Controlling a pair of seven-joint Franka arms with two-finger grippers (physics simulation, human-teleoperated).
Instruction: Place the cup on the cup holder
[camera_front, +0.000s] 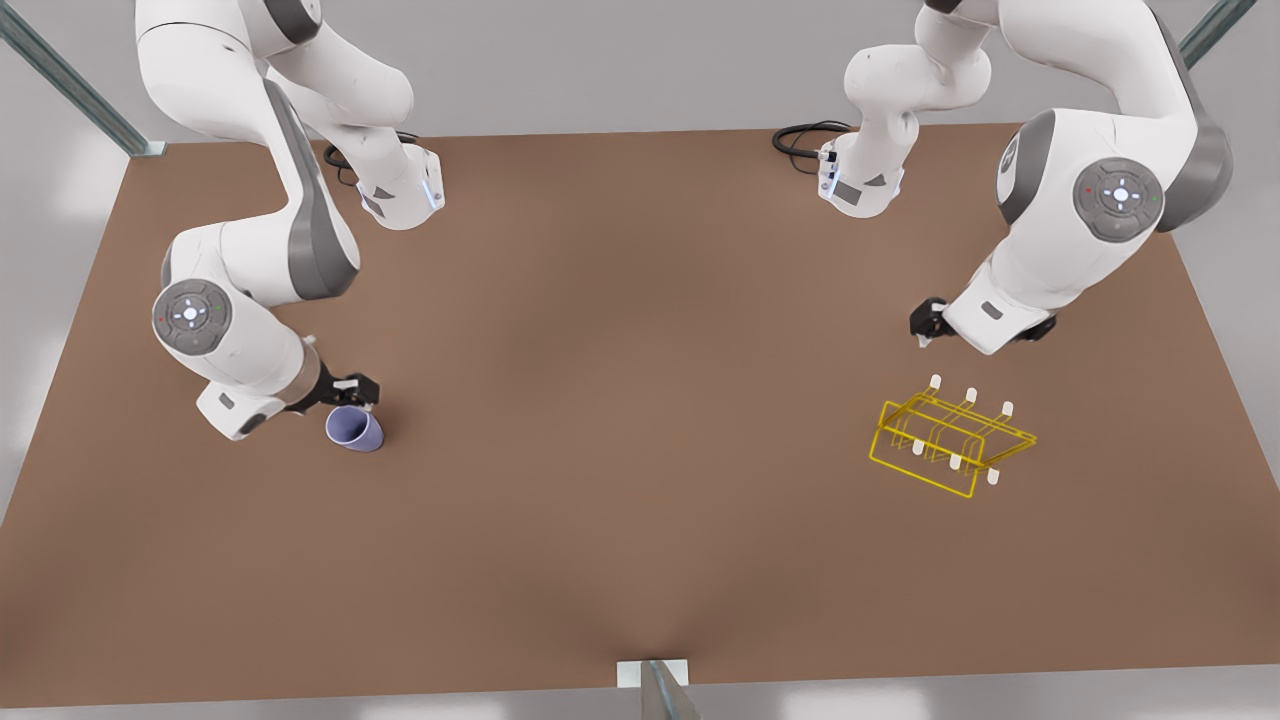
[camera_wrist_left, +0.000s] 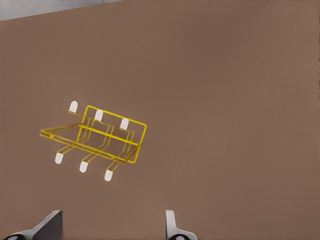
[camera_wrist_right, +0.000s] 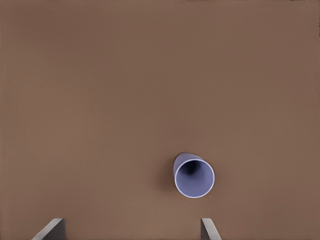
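The lavender-blue cup (camera_front: 355, 430) sits on the brown table at the front view's left, its open mouth (camera_wrist_right: 194, 178) showing in the right wrist view. My right gripper (camera_front: 355, 388) hovers just beside it, open, and the cup is not between its fingertips (camera_wrist_right: 131, 231). The yellow wire cup holder (camera_front: 950, 440) with white-tipped pegs stands at the front view's right. My left gripper (camera_front: 925, 325) hangs a short way from the cup holder (camera_wrist_left: 95, 137), open with nothing held (camera_wrist_left: 112, 227).
Both arm bases (camera_front: 400, 190) (camera_front: 860, 180) stand at the table's far edge, with black cables beside them. A grey post (camera_front: 655, 685) sits at the near edge. The brown tabletop (camera_front: 640, 400) stretches wide between cup and holder.
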